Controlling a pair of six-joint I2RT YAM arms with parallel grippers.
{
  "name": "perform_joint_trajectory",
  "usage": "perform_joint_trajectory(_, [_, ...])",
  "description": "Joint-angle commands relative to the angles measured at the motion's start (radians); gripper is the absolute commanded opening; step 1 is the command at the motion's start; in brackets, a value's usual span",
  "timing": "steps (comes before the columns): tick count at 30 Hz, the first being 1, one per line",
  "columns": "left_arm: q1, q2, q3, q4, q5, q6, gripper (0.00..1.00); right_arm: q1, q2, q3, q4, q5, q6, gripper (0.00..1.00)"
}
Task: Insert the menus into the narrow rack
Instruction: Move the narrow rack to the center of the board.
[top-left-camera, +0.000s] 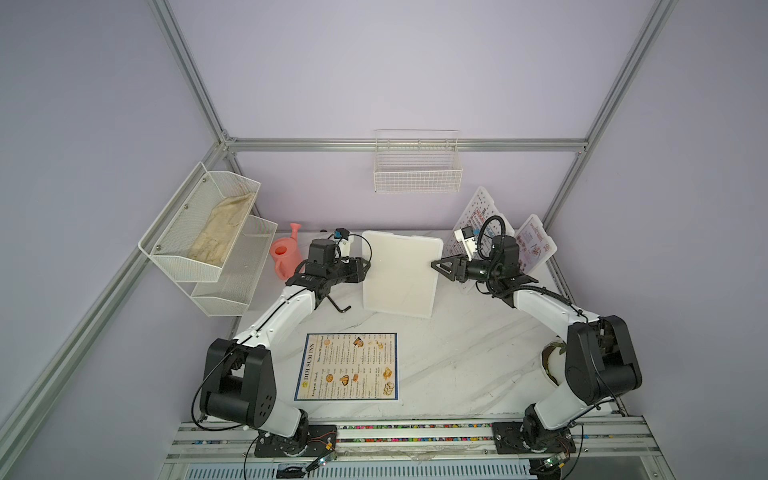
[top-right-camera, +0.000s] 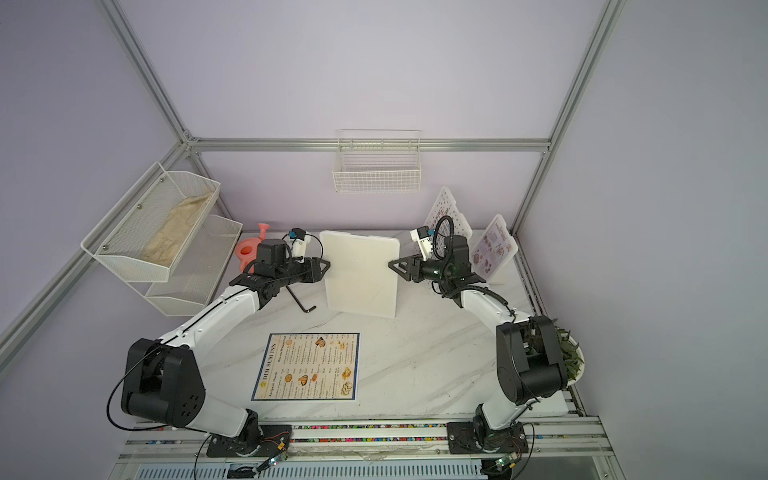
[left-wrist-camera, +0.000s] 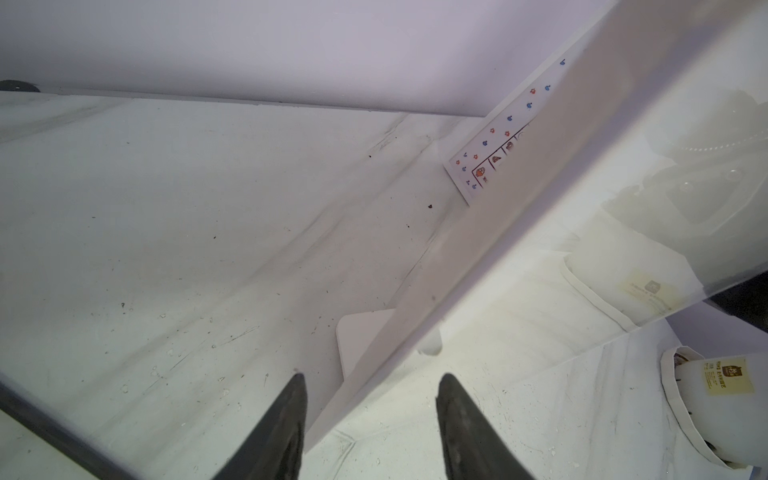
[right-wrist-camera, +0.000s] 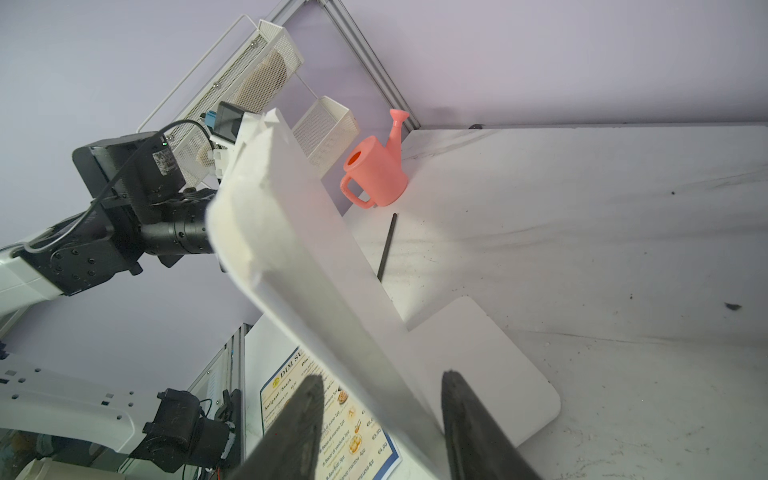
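A: While the rack (top-left-camera: 401, 274) is standing at the back middle of the table (top-left-camera: 465, 357), where are the 2 grippers sitting?

B: The left gripper (top-left-camera: 366, 266) is reaching in at its left edge and the right gripper (top-left-camera: 434, 266) at its right edge, pointing at each other in both top views.

A: Are they gripping it?

B: Each wrist view is showing 2 fingers (left-wrist-camera: 286, 415) standing part-way apart with the rack's edge running between them. Only one of the right arm's fingers (right-wrist-camera: 469, 415) is lying close along a face. Neither pair is pinching.

A: And the 3 menus?

B: The DIM SUM INN menu (top-left-camera: 347, 366) is lying flat near the front of the table between the 2 arm bases, well apart from the rack. The dotted sheet (top-left-camera: 473, 208) is standing tilted in the back right corner, partly behind the right arm. The card (top-left-camera: 536, 245) is leaning just beside it, nearer the side wall.

A: Anything else around?

B: A pink can (top-left-camera: 284, 257) is sitting at the back left. A black hex key (top-left-camera: 337, 305) is lying between it and the rack, beneath the left arm. A plant pot (top-left-camera: 550, 361) is peeking out behind the right arm's elbow.
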Motion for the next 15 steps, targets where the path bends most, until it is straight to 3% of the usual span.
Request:
perform_joint_trajectory(1, [0.006, -0.076, -0.039, 0.030, -0.032, -0.037, 0.60, 0.016, -0.067, -0.016, -0.004, 0.052, 0.002, 0.53])
perform_joint_trajectory(5, [0.006, -0.198, -0.087, -0.040, -0.170, -0.095, 0.78, 0.045, -0.175, -0.074, -0.096, 0.334, 0.003, 0.68])
perform_joint_trajectory(10, [0.006, -0.342, -0.147, -0.212, -0.345, -0.163, 0.90, 0.086, -0.296, -0.161, -0.142, 0.511, 0.066, 0.95])
perform_joint_trajectory(15, [0.006, -0.483, -0.238, -0.350, -0.445, -0.225, 1.00, 0.201, -0.387, -0.260, -0.193, 0.628, 0.124, 0.97])
